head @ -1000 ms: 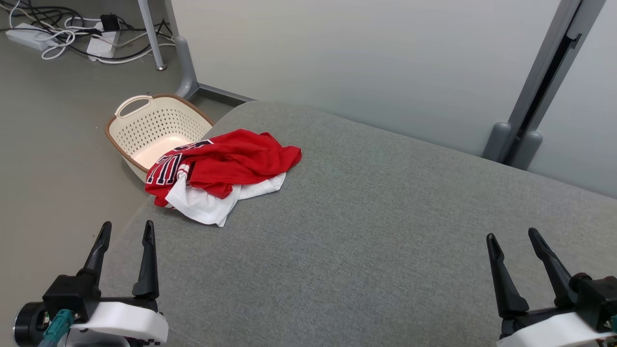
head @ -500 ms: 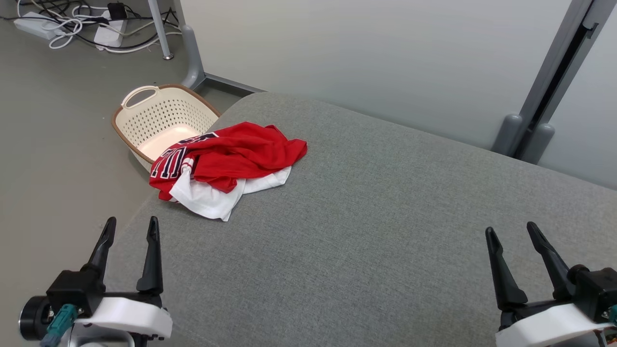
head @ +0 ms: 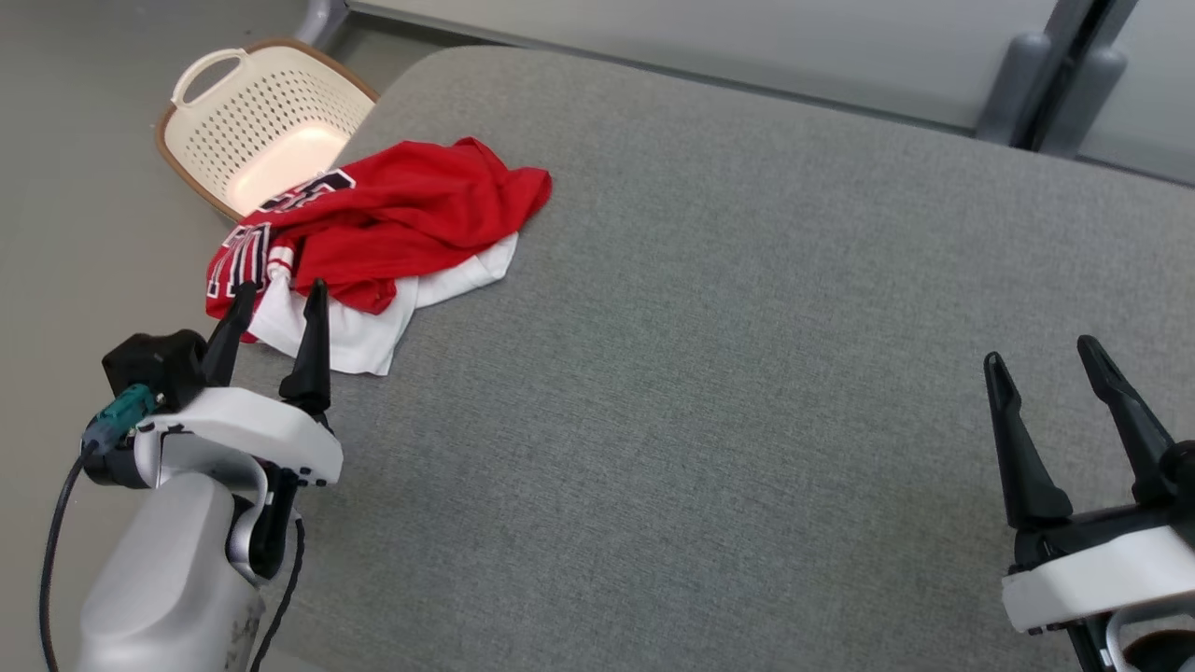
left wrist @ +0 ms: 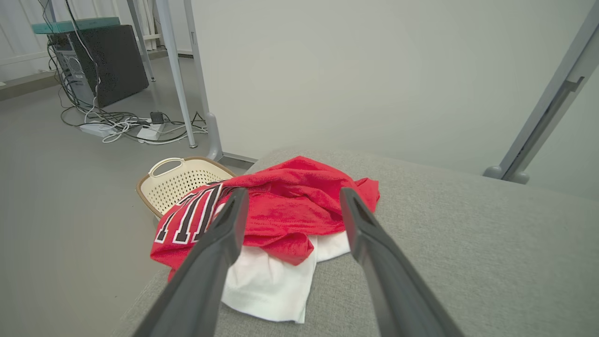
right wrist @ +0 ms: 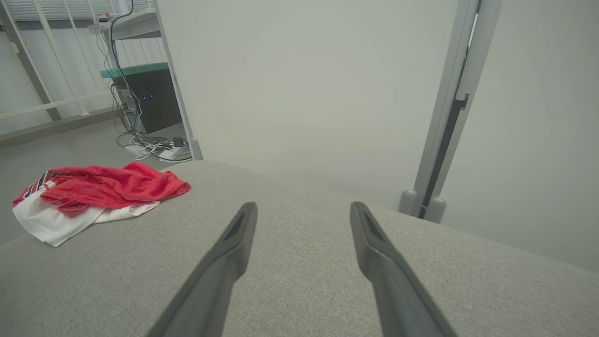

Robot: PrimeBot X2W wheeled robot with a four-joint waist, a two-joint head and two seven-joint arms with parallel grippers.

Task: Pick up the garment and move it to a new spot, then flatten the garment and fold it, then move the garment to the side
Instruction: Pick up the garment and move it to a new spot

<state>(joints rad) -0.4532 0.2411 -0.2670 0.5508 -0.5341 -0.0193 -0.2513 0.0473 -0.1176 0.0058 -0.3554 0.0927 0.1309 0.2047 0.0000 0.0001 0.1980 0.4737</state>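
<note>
A crumpled red and white garment (head: 383, 229) with dark lettering lies at the far left corner of the grey padded surface (head: 728, 355), partly hanging over its left edge. My left gripper (head: 276, 294) is open, its fingertips still above and short of the garment's near white hem, nothing between them. In the left wrist view the garment (left wrist: 281, 220) lies just ahead of the open left gripper (left wrist: 291, 195). My right gripper (head: 1038, 353) stands open and empty over the near right of the surface, far from the garment (right wrist: 93, 194), as the right wrist view (right wrist: 303, 209) confirms.
A cream perforated laundry basket (head: 257, 121) stands on the floor just beyond the surface's left corner. A pale partition wall (left wrist: 374, 70) with grey posts (head: 1027, 84) runs behind the surface. Cables and a dark computer case (left wrist: 100, 61) sit on the floor far left.
The head camera has tilted down, shifting the whole picture. My left gripper has moved forward toward the garment's near edge. The right gripper has risen slightly in the picture. Both stayed open.
</note>
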